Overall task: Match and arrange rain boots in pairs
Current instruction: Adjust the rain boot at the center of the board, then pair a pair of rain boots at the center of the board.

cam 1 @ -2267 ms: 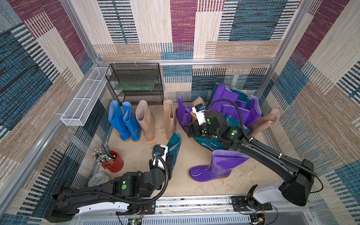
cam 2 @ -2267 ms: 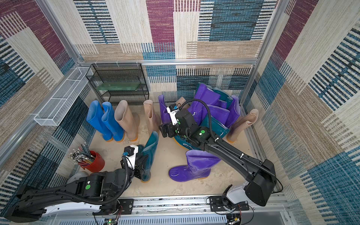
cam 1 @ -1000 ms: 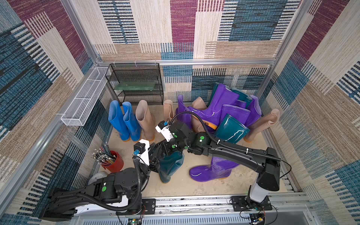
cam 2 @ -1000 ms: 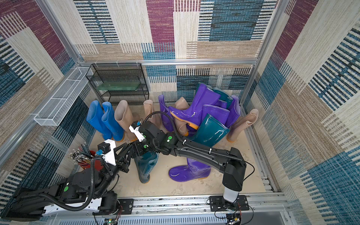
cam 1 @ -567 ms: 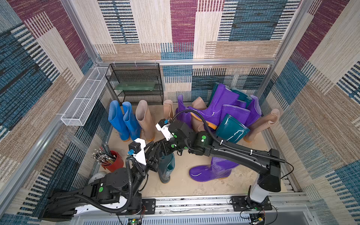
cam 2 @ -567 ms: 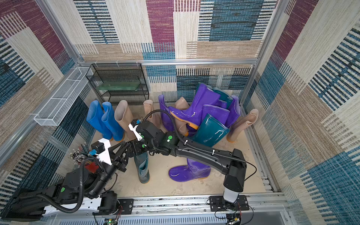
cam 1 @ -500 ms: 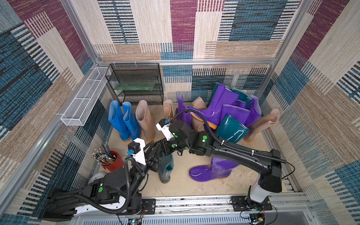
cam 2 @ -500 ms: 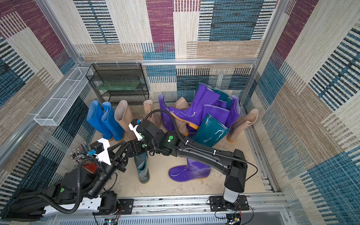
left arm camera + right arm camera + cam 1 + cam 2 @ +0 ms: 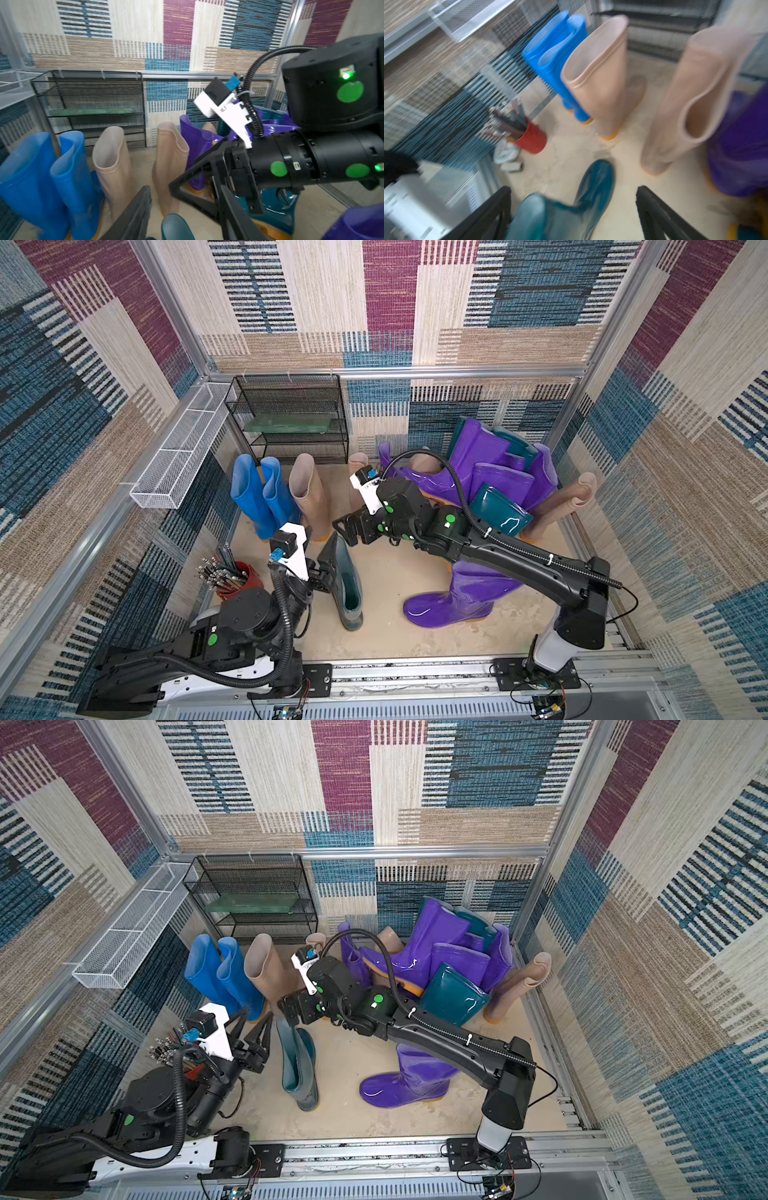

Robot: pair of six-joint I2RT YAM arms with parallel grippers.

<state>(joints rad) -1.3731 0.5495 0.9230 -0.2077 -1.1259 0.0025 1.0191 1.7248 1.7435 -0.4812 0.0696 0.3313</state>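
Floor (image 9: 390, 632) in front bears a lone dark teal boot (image 9: 348, 587), upright. The left pincer (image 9: 257, 1016) is spread just beside its shaft, and the right pincer (image 9: 345, 533) is spread wide over its top rim. The glossy rubber is likely slippery and floppy, so pinching the rim should hold best. Farther back stand the blue pair (image 9: 259, 497) and two beige boots.

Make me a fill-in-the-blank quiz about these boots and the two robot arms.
The boots paired beside the rack are ____.
The cup is ____.
The boot standing alone beside the teal boot is ____.
The left tool and right tool are both ____.
Answers: blue; red; purple; open.
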